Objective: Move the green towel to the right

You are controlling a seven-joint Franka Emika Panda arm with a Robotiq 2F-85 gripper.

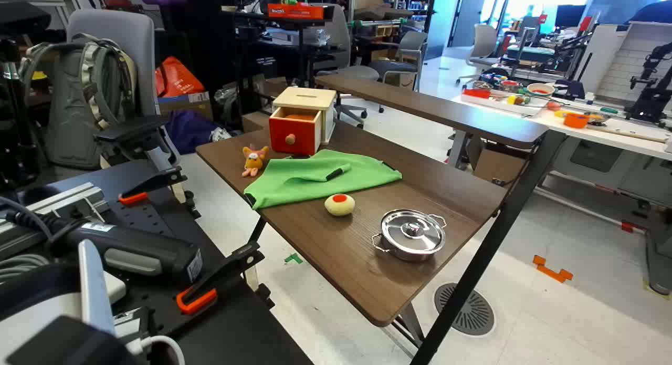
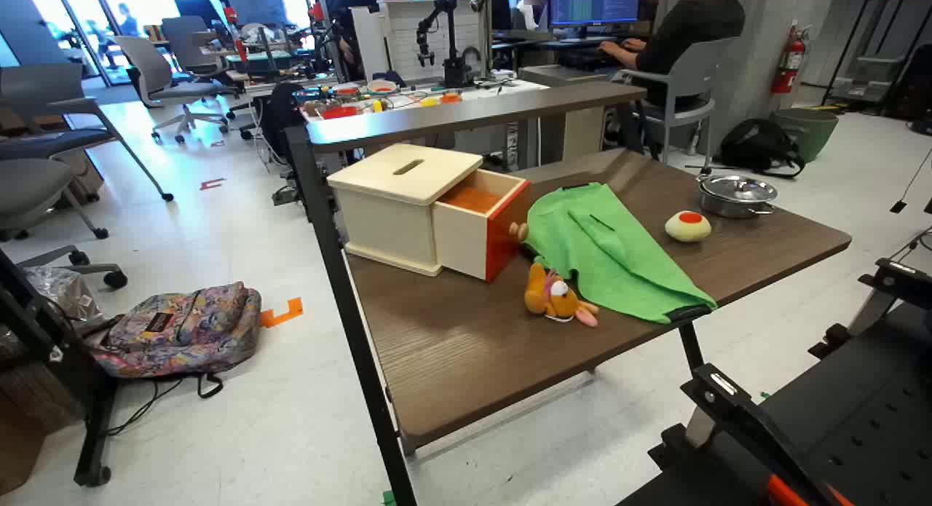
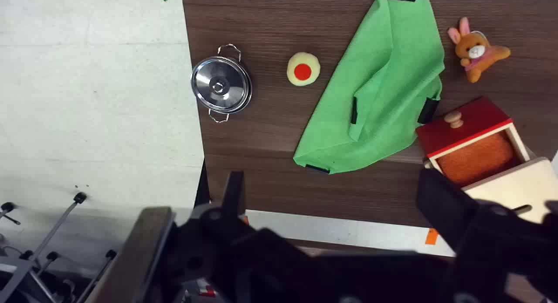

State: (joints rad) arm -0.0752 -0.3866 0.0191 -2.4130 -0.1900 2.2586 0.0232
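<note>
The green towel [image 3: 392,89] lies flat with creases and a folded-over flap on the brown table. It has black patches at its corners and on the flap. It shows in both exterior views too [image 1: 315,186] [image 2: 619,255]. One edge lies against the red drawer front. In the wrist view my gripper [image 3: 331,181] is open, its two fingers wide apart, with nothing between them. It is above the table, apart from the towel, whose near corner lies just beyond the fingers in the picture. The arm and gripper do not show in either exterior view.
A wooden box [image 2: 386,226] with its red-fronted drawer [image 1: 294,134] pulled out stands beside the towel. A plush bunny [image 3: 475,50], a yellow egg-like toy [image 3: 303,69] and a lidded steel pot [image 3: 221,84] lie around it on the table [image 1: 336,260]. A raised shelf [image 1: 436,110] runs along one side.
</note>
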